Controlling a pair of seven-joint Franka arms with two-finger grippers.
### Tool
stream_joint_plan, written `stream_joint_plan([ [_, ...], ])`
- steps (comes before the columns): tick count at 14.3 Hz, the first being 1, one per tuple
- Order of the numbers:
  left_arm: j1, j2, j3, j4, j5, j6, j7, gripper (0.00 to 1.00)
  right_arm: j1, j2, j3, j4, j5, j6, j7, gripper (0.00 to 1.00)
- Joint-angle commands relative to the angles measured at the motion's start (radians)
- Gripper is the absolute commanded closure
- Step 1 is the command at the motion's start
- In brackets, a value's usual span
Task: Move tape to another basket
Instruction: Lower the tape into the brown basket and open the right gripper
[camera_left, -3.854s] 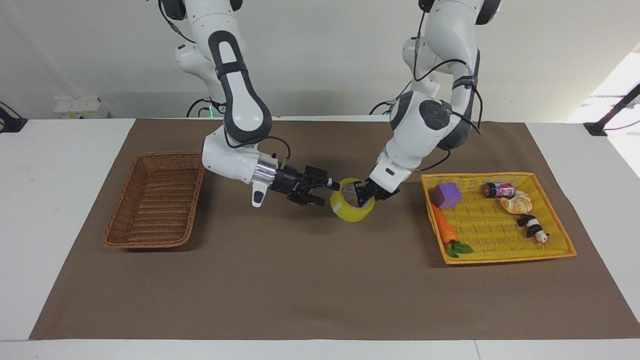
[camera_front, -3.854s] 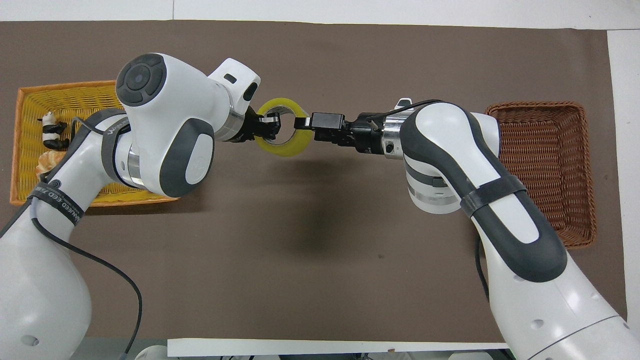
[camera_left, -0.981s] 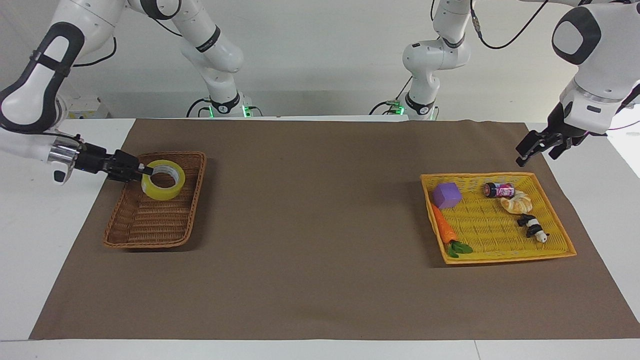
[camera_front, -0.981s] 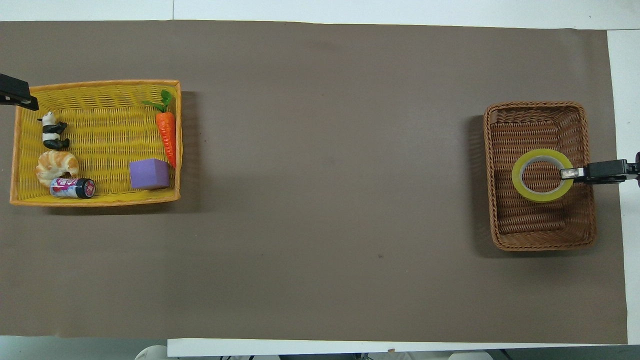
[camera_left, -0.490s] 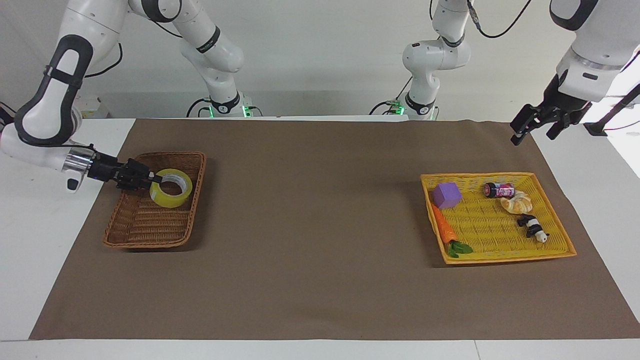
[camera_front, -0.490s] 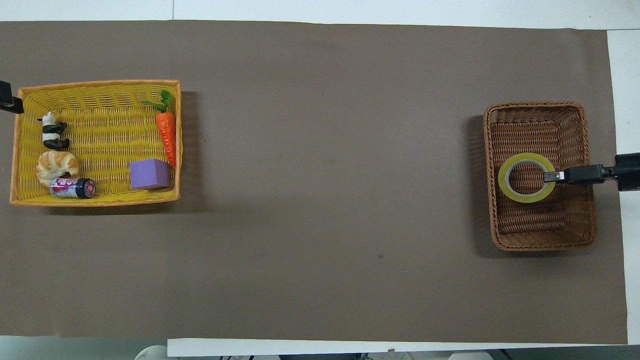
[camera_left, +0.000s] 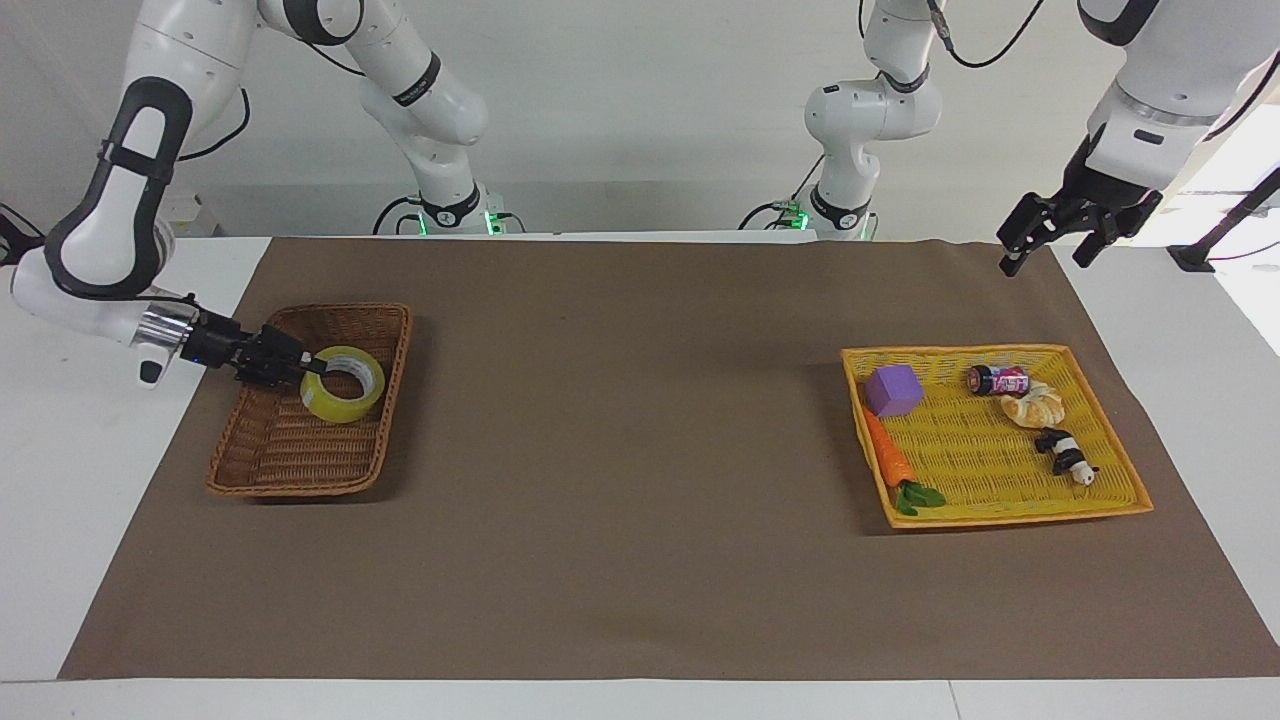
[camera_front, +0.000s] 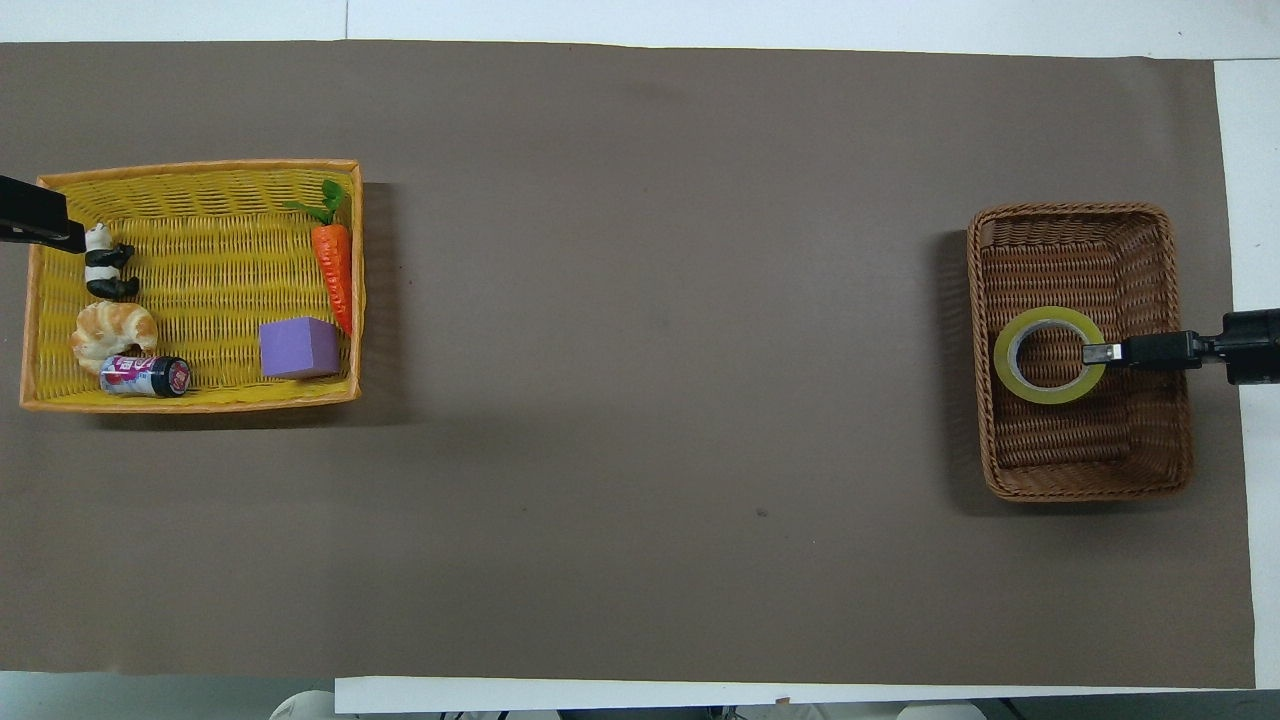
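Note:
The tape (camera_left: 340, 405), a yellow roll with a pale core, lies flat low inside the brown wicker basket (camera_left: 270, 470) at the right arm's end of the table. My right gripper (camera_left: 305, 368) reaches in over the basket's outer wall and is shut on the roll's wall, one finger over it and one under it. In the overhead view the tape (camera_front: 1005, 357) sits in the middle of the basket (camera_front: 1080, 490), with the right gripper (camera_front: 1095, 353) on its rim. My left gripper (camera_left: 1045, 255) hangs open and empty in the air over the mat's corner beside the yellow basket.
The bright yellow basket (camera_left: 1000, 515) at the left arm's end holds a purple cube (camera_left: 893, 390), a carrot (camera_left: 887, 455), a can (camera_left: 1000, 380), a croissant (camera_left: 1035, 406) and a panda figure (camera_left: 1065, 455). A brown mat (camera_left: 620, 520) covers the table between the baskets.
The right gripper has carried the tape from over the table's middle out to the brown basket and lowered it in. The left gripper has risen and moved out sideways to the yellow basket's end.

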Motion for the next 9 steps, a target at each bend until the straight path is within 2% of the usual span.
stream_joint_plan([
  [1, -0.003, -0.038, 0.016, -0.041, 0.012, -0.008, 0.002, 0.0, 0.005, -0.025, 0.007, -0.017, -0.024, 0.019, -0.021, 0.2],
  [2, -0.004, -0.038, 0.016, -0.039, 0.012, -0.007, 0.002, 0.0, 0.005, -0.024, 0.007, -0.009, -0.031, 0.022, -0.029, 0.0],
  [7, -0.004, -0.039, 0.016, -0.038, 0.012, -0.007, 0.003, 0.0, 0.007, -0.025, 0.02, 0.063, -0.116, 0.022, -0.06, 0.0],
  [9, -0.004, -0.042, 0.016, -0.039, 0.012, -0.007, 0.003, 0.0, 0.057, -0.057, 0.02, 0.095, -0.185, 0.025, -0.057, 0.0],
])
